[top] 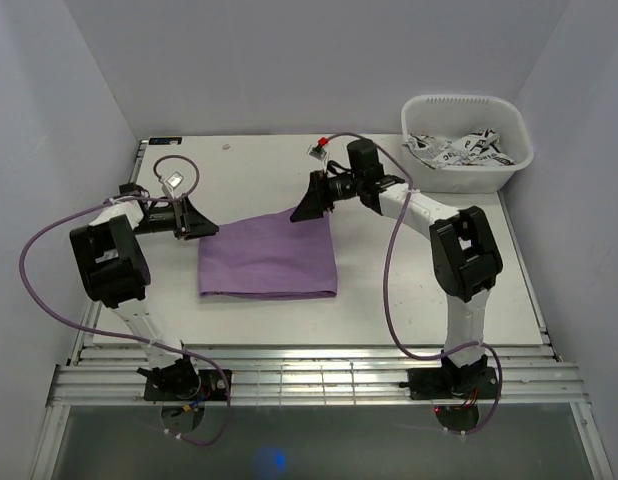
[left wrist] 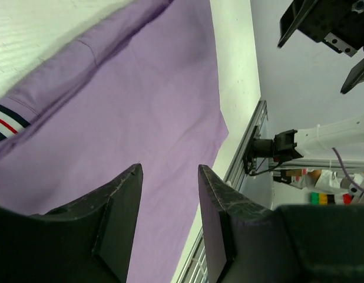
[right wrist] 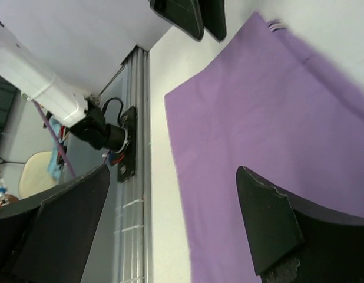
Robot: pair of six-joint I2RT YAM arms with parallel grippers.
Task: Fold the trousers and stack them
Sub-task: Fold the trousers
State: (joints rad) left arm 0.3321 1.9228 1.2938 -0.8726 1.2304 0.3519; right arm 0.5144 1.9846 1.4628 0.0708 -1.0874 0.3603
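Observation:
The lilac-purple trousers (top: 269, 257) lie folded into a flat rectangle in the middle of the table. They also show in the left wrist view (left wrist: 141, 100) and the right wrist view (right wrist: 270, 130). My left gripper (top: 201, 226) hovers at the fold's far left corner, jaws apart and empty (left wrist: 169, 177). My right gripper (top: 311, 206) hovers at the far right corner, jaws wide apart and empty (right wrist: 173, 194). A striped waistband label (left wrist: 8, 124) peeks out at the fold's edge.
A white basin (top: 469, 142) holding black-and-white patterned cloth stands at the table's far right corner. A small red-topped object (top: 318, 145) is mounted on my right gripper's wrist. The table's slatted front edge (top: 319, 370) runs between the arm bases.

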